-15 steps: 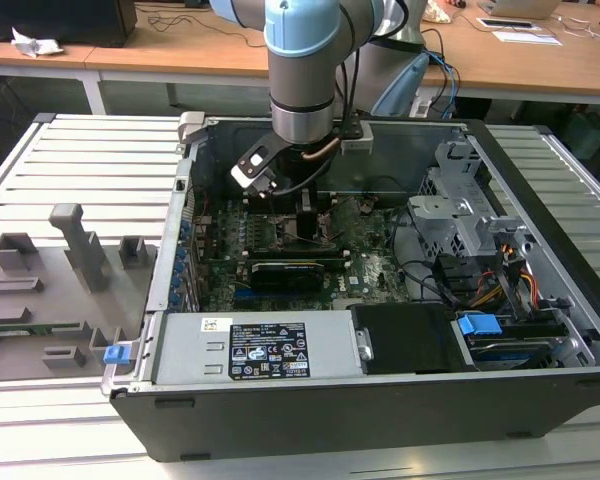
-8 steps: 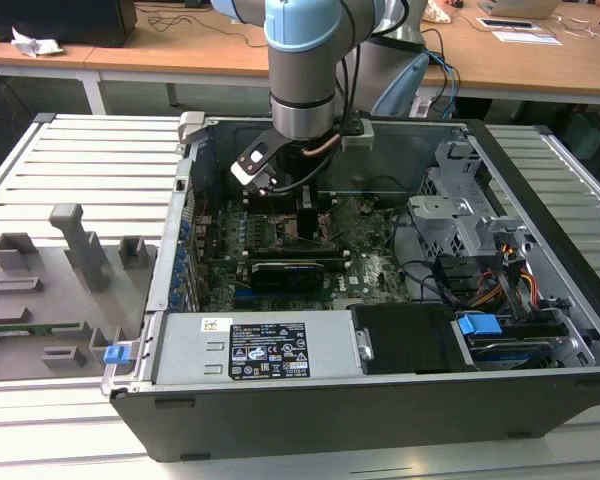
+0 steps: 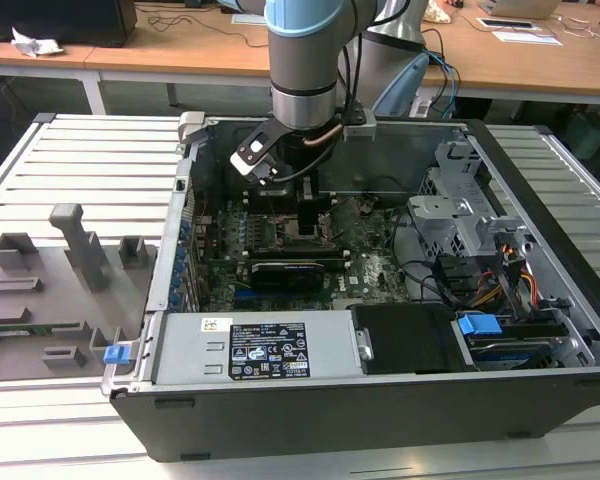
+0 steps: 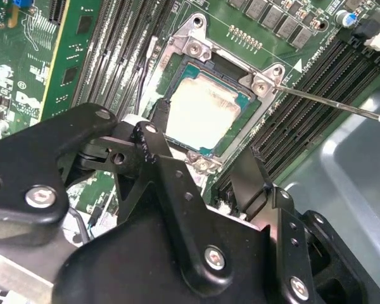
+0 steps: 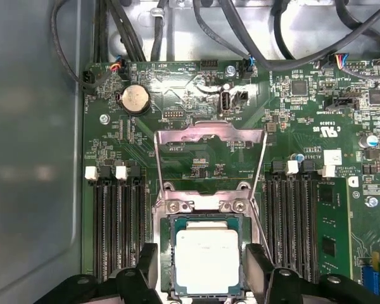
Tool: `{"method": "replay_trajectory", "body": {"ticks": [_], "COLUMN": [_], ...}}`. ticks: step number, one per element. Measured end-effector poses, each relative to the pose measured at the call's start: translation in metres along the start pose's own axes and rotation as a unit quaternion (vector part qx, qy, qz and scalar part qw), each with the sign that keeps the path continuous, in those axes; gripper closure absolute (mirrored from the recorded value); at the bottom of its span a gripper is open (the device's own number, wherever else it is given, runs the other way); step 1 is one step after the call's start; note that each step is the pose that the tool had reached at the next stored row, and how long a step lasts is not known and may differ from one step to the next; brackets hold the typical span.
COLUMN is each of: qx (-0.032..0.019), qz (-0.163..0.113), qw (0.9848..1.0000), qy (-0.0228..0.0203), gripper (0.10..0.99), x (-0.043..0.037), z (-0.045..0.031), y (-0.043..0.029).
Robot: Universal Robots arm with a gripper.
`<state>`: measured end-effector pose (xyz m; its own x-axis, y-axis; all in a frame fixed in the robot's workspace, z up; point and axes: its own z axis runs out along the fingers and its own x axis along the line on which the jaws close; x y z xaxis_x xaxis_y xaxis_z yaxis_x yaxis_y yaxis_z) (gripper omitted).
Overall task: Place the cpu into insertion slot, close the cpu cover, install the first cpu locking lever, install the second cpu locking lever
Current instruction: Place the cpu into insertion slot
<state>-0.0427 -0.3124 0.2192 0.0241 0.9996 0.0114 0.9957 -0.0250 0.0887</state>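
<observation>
The cpu (image 5: 208, 259) lay seated in the insertion slot (image 5: 167, 253), with the cpu cover (image 5: 209, 133) tilted open beyond it. The gripper (image 5: 202, 256) hovered close above inside the computer case (image 3: 380, 410), its fingers (image 5: 147, 263) spread wide either side, holding nothing.

The cpu (image 5: 207, 259) lies in the insertion slot (image 5: 166, 247). The cpu cover (image 5: 209, 134) stands swung up off one edge of the slot (hinged there), with the coin cell (image 5: 134, 98) beyond it. Memory slots (image 5: 120, 228) flank the slot on two opposite sides. The gripper (image 5: 201, 256) straddles the slot, its fingers (image 5: 147, 266) spread to either flank.
</observation>
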Motion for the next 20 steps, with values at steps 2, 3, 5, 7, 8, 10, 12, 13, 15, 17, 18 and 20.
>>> {"method": "replay_trajectory", "body": {"ticks": [2,3,5,7,8,10,12,13,15,17,18,20], "qx": [0.0,0.0,0.0,0.0,0.0,0.0,0.0,0.0,0.0,0.0001,0.0001,0.0], "qz": [0.0,0.0,0.0,0.0,0.0,0.0,0.0,0.0,0.0,0.0,0.0,0.0], "qw": [1.0,1.0,1.0,1.0,1.0,1.0,1.0,1.0,1.0,1.0,1.0,1.0], "qy": [0.0,0.0,0.0,0.0,0.0,0.0,0.0,0.0,0.0,-0.0001,-0.0001,0.0], "gripper": [0.51,0.573,0.69,0.871,0.933,0.98,0.98,0.98,0.98,0.98,0.98,0.98], "x": [-0.0005,-0.0008,-0.0014,-0.0066,-0.0094,-0.0123,-0.0135,-0.0141,-0.0146,-0.0148,-0.0148,-0.0147], "z": [-0.0008,-0.0013,-0.0016,-0.0017,-0.0018,-0.0018,-0.0018,-0.0018,-0.0018,-0.0025,-0.0031,-0.0045], "y": [0.0001,0.0001,0.0002,0.0001,0.0001,0.0002,0.0002,0.0002,0.0002,0.0003,0.0003,0.0004]}}
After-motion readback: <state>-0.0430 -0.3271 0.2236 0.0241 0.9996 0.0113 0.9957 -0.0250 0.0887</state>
